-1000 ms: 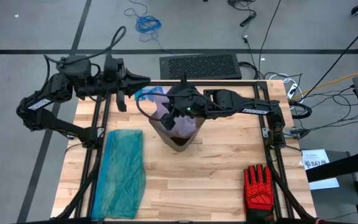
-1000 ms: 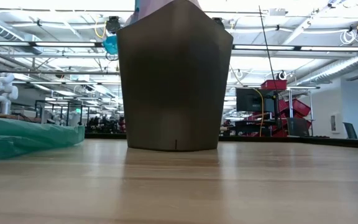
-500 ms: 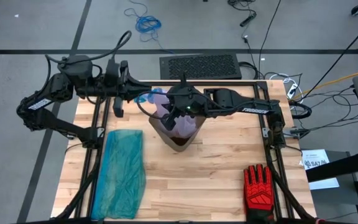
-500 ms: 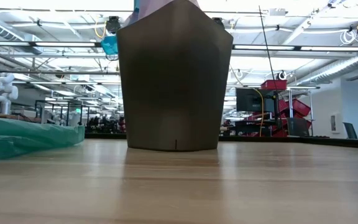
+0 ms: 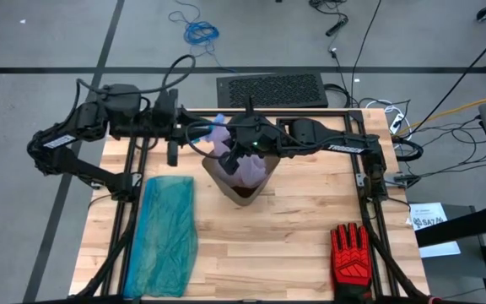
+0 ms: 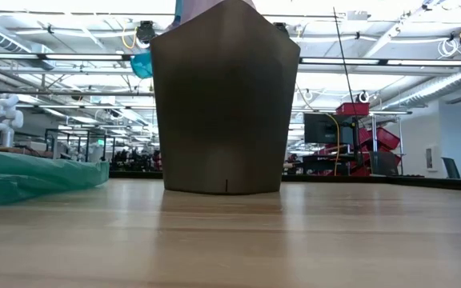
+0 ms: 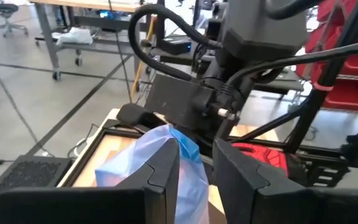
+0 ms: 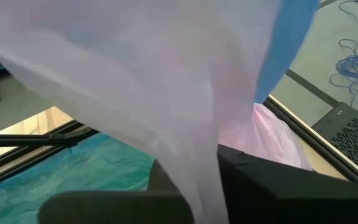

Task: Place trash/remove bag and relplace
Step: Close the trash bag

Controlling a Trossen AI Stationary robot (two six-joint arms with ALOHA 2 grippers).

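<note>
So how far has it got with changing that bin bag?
No loose trash shows on the table. Only the right gripper now pinches the pinkish bag, on the film over the bin; the left gripper is part open at its blue-rimmed edge. The bag is still in the bin. The teal-green bag lies unused.

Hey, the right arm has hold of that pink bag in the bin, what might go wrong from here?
The bag is thin film pinched by only the right gripper; if that pulls hard, the bag may tear or slip free. Lifting the bag could also drag or tip the bin, since nothing visibly holds it down. The right wrist view is largely covered by bag film, so that arm sees little.
</note>
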